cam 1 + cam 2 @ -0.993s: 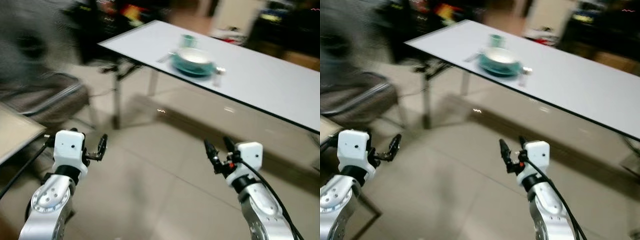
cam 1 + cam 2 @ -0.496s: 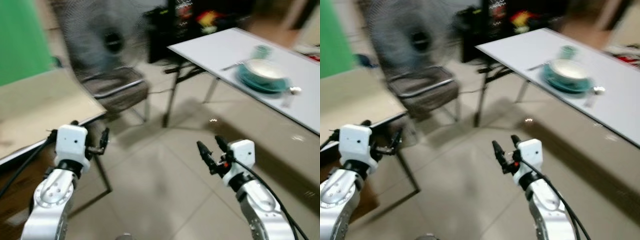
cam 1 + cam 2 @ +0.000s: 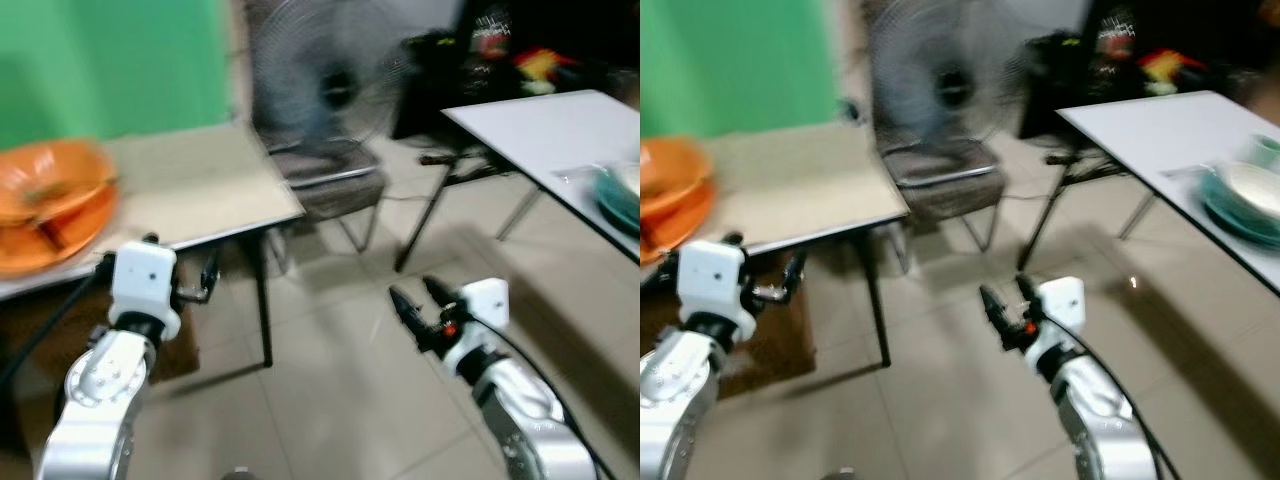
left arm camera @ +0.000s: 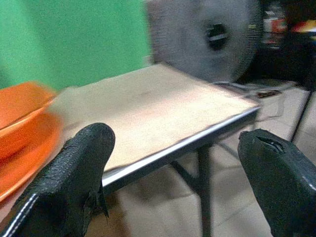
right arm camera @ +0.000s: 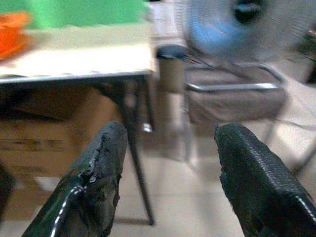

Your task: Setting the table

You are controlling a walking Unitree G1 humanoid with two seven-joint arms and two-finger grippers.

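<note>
Both grippers, left [image 3: 205, 285] and right [image 3: 415, 300], are held spread and empty; orange bowls [image 3: 45, 205] lie well left of them on the table [image 3: 200, 190].

Blurred views. Bare tiled floor [image 3: 330, 400] lies open ahead of the raised right gripper. Left gripper [image 3: 207, 282], fingers spread, sits just beside the edge of the beige-topped table with dark metal legs [image 3: 200, 180]; stacked orange plastic bowls [image 3: 45, 200] occupy the table's far left part, the rest of the top is bare. Right gripper [image 3: 418, 302], fingers apart, is over open floor. A grey-seated metal-frame chair [image 3: 325, 180] and a round grey standing fan [image 3: 325, 80] block the gap between the beige table and the long white table [image 3: 540, 130].
</note>
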